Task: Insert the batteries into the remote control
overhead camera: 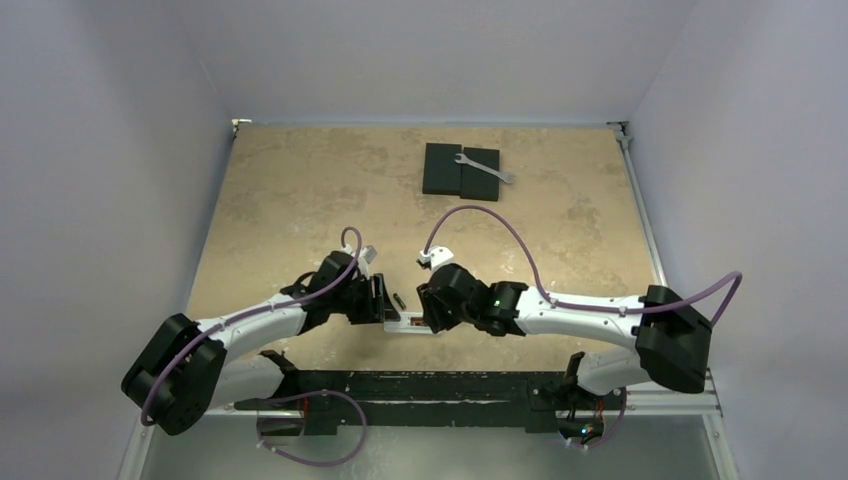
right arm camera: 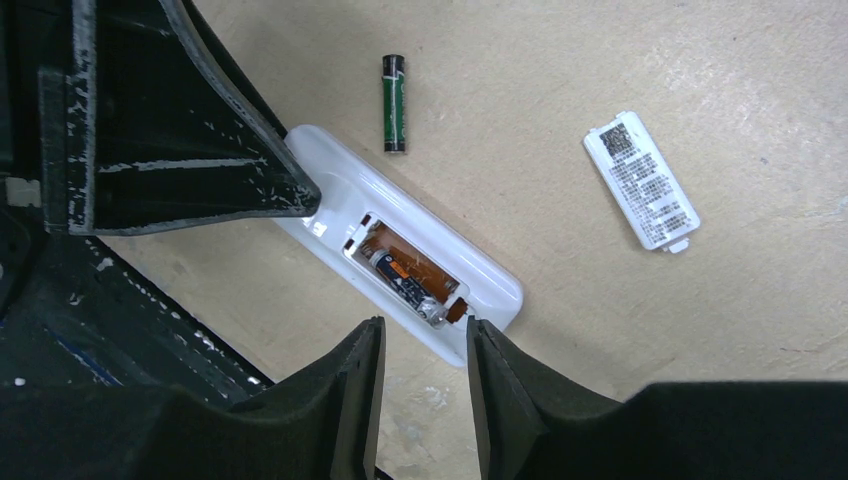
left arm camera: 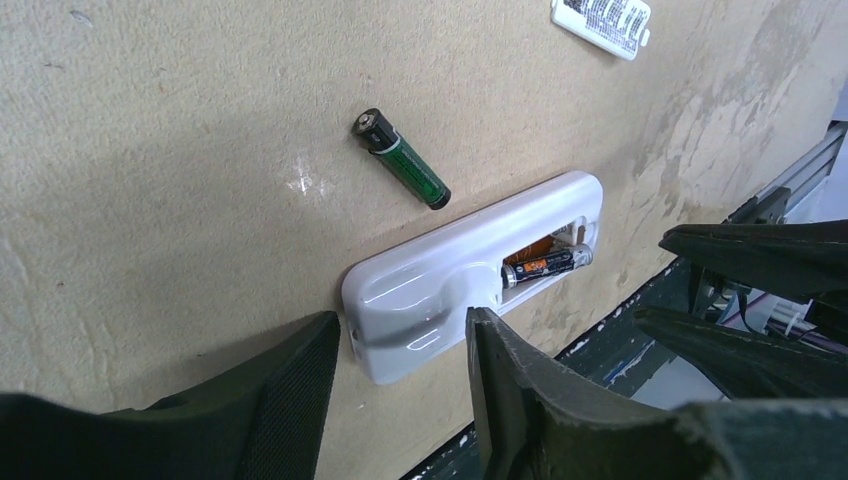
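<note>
Both arms are folded in low over the near middle of the table (overhead camera: 300, 200). Their forearms are nearly level and point at each other, and the wrists tip down so the grippers meet over the remote control (overhead camera: 405, 323). The remote control lies back-up, lengthwise left to right, close to the table's near edge. Its battery recess is uncovered in the right half.

The left gripper (left arm camera: 405, 322) comes in from the left and sits over the remote control's left end with its fingers (left arm camera: 290, 400) part-spread. One finger is by the short end and the other is over the near long side. Whether they actually clamp the casing I cannot tell. The right gripper (right arm camera: 425, 335) reaches in from the right. Its fingers (right arm camera: 350, 400) are apart with part of the remote control's right end showing between them, the tips over that end, holding nothing.

A dark battery (right arm camera: 405, 283) with orange print lies in the recess slot nearer the table edge, and the slot beside it shows its orange floor. The green battery (left arm camera: 403, 172) lies flat on the table just beyond the remote control's far side, not touching it. The white battery cover (right arm camera: 640, 180) rests label up on the table, off to the far right of the remote control. Far back at the middle of the table, two black blocks (overhead camera: 460, 170) sit side by side with a silver wrench (overhead camera: 487, 167) across them.
</note>
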`<state>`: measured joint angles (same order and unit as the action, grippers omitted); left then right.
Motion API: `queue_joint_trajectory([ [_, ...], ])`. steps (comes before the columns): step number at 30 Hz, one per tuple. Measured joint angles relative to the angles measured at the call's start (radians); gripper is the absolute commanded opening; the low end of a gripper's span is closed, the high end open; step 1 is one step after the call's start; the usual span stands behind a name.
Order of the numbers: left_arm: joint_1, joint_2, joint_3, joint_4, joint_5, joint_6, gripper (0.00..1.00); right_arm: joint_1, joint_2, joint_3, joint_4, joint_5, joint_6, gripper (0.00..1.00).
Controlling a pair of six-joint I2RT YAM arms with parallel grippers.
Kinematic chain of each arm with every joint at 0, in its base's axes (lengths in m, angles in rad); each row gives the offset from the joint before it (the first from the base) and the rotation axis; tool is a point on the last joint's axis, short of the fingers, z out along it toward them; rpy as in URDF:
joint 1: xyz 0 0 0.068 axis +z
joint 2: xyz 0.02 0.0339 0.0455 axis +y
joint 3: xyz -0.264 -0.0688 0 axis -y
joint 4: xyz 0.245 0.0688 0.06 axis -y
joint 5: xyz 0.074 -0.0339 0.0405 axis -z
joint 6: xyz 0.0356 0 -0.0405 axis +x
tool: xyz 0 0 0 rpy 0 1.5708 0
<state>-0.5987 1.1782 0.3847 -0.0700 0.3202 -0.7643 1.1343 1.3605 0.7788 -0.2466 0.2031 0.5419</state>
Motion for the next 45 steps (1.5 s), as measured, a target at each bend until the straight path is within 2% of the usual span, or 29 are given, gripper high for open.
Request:
queue_joint_trajectory([
  [15, 0.0, 0.019, -0.006, 0.011, 0.015, 0.001, 0.34, 0.0, 0.046, -0.011, 0.055, -0.015, 0.035, 0.39],
  [45, 0.0, 0.022, -0.007, 0.03, 0.016, 0.001, 0.31, 0.0, 0.075, -0.015, 0.056, -0.034, 0.051, 0.33],
])
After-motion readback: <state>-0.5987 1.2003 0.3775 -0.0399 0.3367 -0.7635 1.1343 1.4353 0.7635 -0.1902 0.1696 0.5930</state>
